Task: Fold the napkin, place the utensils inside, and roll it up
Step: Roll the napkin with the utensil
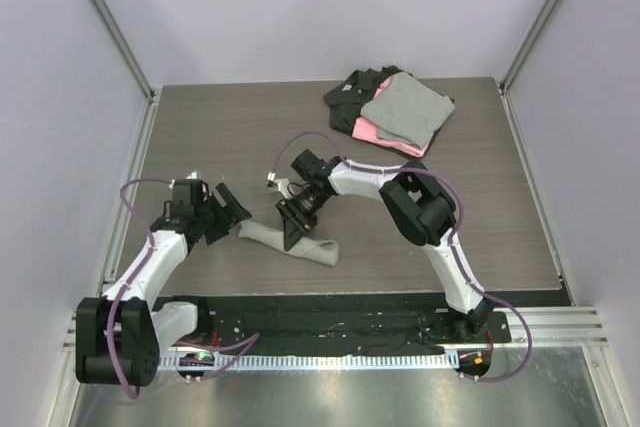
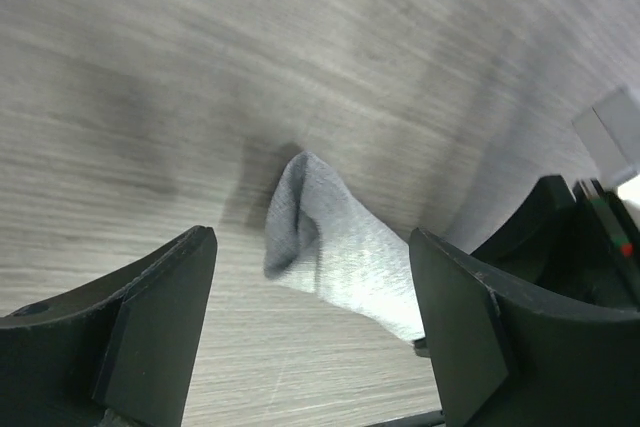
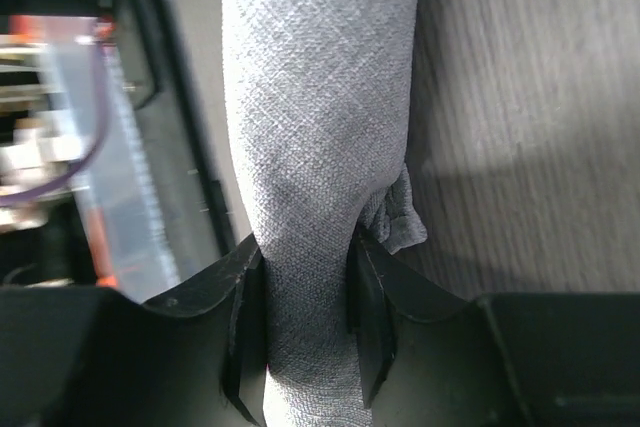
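Cloth, plain light grey with a fine woven texture, forms the napkin (image 1: 322, 249), rolled into a soft tube lying on the wood-grain table (image 1: 220, 137); the right gripper (image 1: 298, 230) pinches this roll partway along, its black jaws pressed into both sides so the fabric (image 3: 310, 97) narrows and puckers between them, a small crumpled fold bulging just outside one jaw; the left gripper (image 1: 232, 219) has its jaws spread wide, touching nothing, with the roll's rounded, folded-over end (image 2: 330, 247) lying ahead of the gap between them; well beyond both jaws sits a stack of cloths (image 1: 400, 112), grey over pink and black.
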`<state>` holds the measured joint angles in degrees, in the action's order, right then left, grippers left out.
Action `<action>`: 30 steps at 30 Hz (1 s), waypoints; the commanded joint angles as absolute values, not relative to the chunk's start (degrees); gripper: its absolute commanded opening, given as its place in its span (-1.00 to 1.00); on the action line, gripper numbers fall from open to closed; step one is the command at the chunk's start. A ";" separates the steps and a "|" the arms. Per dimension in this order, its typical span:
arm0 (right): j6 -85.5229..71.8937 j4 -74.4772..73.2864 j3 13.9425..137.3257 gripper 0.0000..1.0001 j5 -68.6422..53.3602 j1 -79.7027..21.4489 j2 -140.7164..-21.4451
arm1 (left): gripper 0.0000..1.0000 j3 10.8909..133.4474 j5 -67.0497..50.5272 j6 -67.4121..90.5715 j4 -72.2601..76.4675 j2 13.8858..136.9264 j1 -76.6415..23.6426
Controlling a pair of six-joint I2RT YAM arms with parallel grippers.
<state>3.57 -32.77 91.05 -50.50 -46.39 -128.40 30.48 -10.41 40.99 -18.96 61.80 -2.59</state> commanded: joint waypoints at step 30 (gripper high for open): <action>-6.94 -35.78 93.34 0.08 -53.44 -41.40 -136.86 | -0.82 23.55 -20.21 45.70 -4.57 66.27 -2.29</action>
